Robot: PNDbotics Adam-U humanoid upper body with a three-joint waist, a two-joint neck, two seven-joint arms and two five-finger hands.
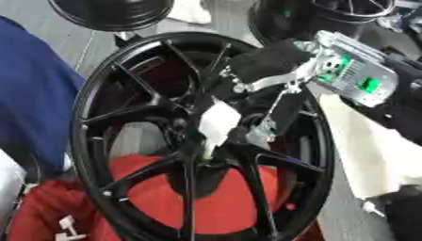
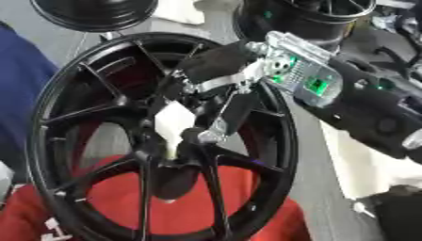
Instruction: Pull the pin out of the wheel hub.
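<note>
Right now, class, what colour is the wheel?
Black, spokes and rim alike; the wheel shows best in the left eye view.

Right arm reaching in from the upper right, hand bent down.

The black right forearm, with a clear-cased wrist showing green lights inside, slants down from the upper right. The black-and-silver right hand (image 2: pixel 216 89) hangs from it, fingers (image 2: pixel 235 109) curled downward with their tips (image 1: pixel 261 133) apart beside a white piece. The left hand is out of sight.
</note>
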